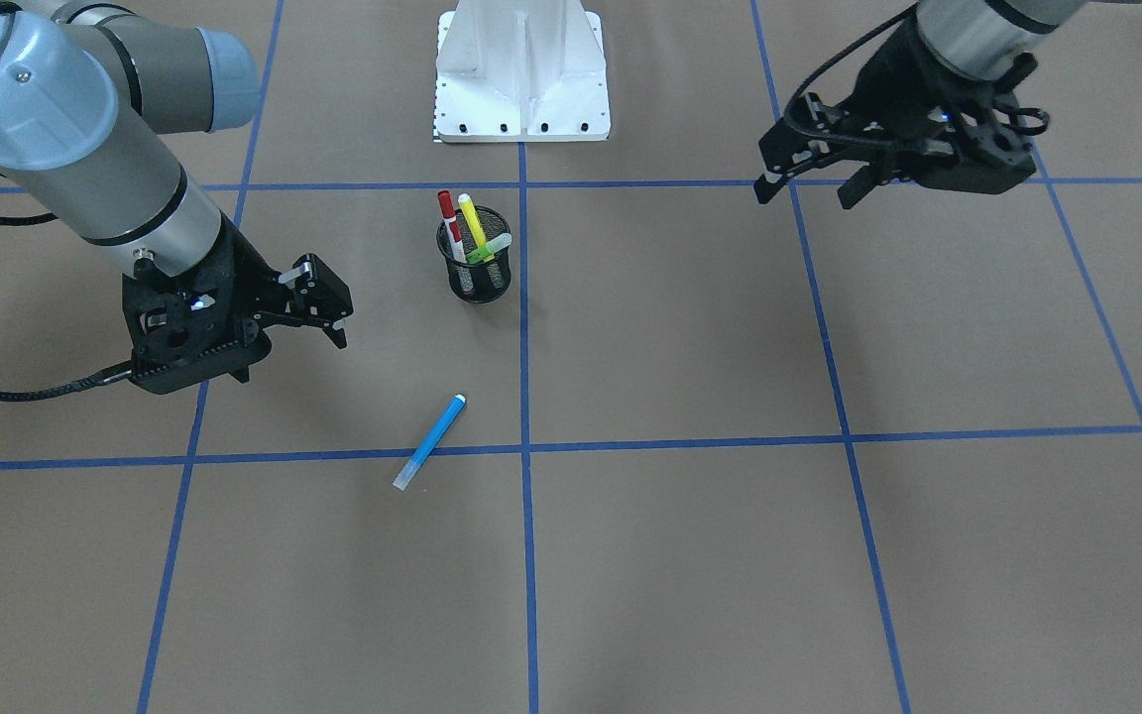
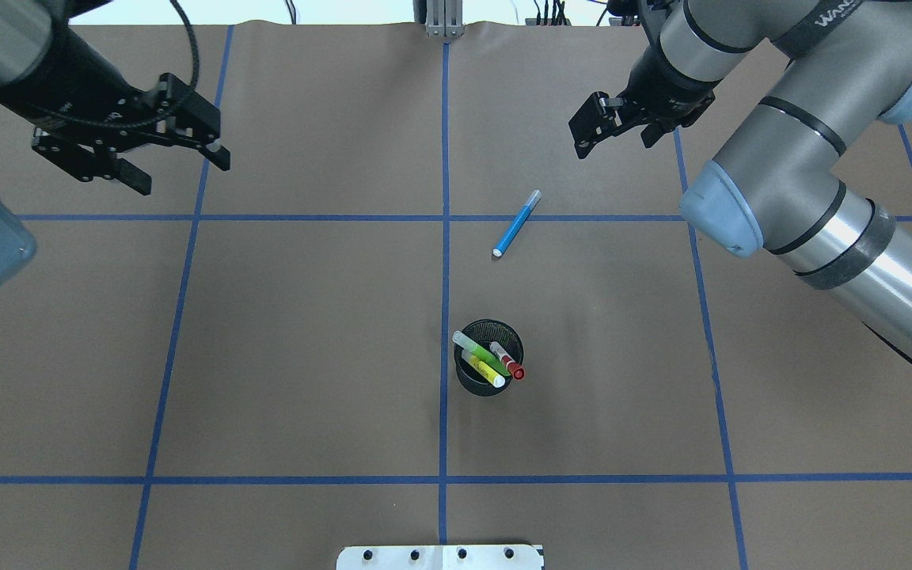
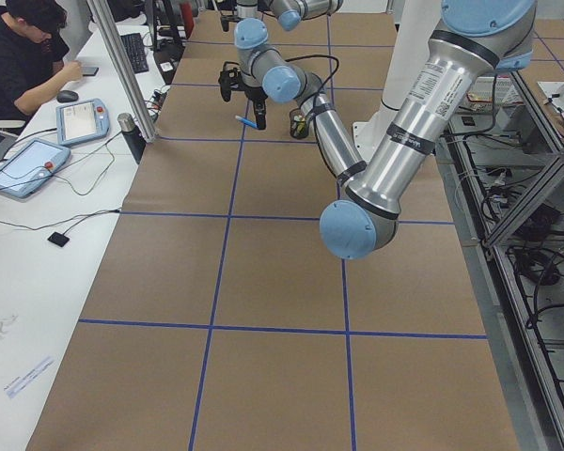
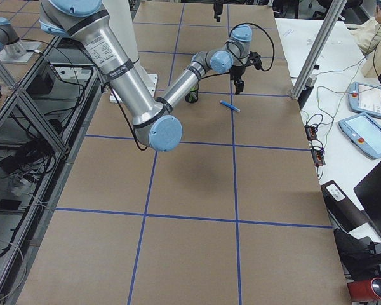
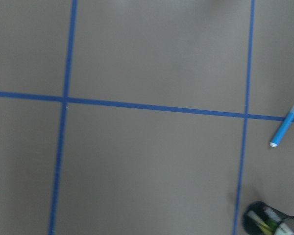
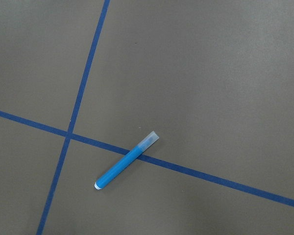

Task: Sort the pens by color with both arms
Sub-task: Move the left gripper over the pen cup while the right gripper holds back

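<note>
Blue plastic, slim, with a pale translucent end: one blue pen [image 2: 516, 222], lying flat on the worktop [image 2: 305, 356]. It sits apart from the black mesh cup [image 1: 480, 283], on the cup's side away from the white pedestal base [image 1: 521, 69] and a little toward the robot's right. It lies aslant across a blue tape line [image 2: 329, 218], and nothing grips it.

Red-capped pen [image 2: 507, 362], white barrel: standing tilted inside the black mesh cup, cap up.

Green pen [image 2: 478, 351], pale clear end: inside the same cup, leaning across its mouth.

Yellow pen [image 2: 486, 371], white tip: inside the same cup, beside the green pen and leaning.

Right end effector [image 2: 614, 145], black, two-fingered: farther from the cup than the blue pen is, on the robot's right. It is raised off the worktop, fingers spread, with nothing between them.

Left end effector [image 2: 183, 174], black, two-fingered: well apart from the cup on the robot's left, raised, fingers spread wide and empty.

Worktop: brown paper sheet divided into squares by blue tape. The cup stands just beside one of the tape lines.
</note>
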`<state>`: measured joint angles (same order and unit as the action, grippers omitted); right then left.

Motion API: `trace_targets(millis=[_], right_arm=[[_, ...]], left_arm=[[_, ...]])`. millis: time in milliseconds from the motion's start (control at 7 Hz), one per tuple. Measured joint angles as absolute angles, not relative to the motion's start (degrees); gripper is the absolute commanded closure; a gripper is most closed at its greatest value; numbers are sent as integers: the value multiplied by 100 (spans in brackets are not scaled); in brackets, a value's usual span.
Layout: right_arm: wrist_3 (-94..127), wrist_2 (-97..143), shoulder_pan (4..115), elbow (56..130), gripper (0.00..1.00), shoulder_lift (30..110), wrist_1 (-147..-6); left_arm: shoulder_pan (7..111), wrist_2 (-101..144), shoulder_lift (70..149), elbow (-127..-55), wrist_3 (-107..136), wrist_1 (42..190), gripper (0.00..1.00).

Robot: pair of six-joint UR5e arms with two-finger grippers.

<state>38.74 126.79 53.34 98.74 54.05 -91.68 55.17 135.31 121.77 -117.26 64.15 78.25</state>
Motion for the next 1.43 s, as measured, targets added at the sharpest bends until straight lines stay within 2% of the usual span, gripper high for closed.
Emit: trace_targets(millis=[429, 714, 1143, 1429], right_arm=[[3906, 12553, 5309, 9890, 2, 5439, -9185], [3903, 12536, 5284, 9893, 2, 5434, -9262], [3902, 12533, 5248, 9863, 2, 5429, -9306], [3902, 12512, 5228, 9856, 2, 5409, -9388]], left_arm=[[4723, 12967, 13723, -11065, 7114, 6893, 2], [4327, 12919, 14469, -10319, 7343, 6833, 13], [3763, 12726, 15159, -9390, 7839, 6931, 13], [3534, 12680, 15280, -8838, 8117, 7347, 14]])
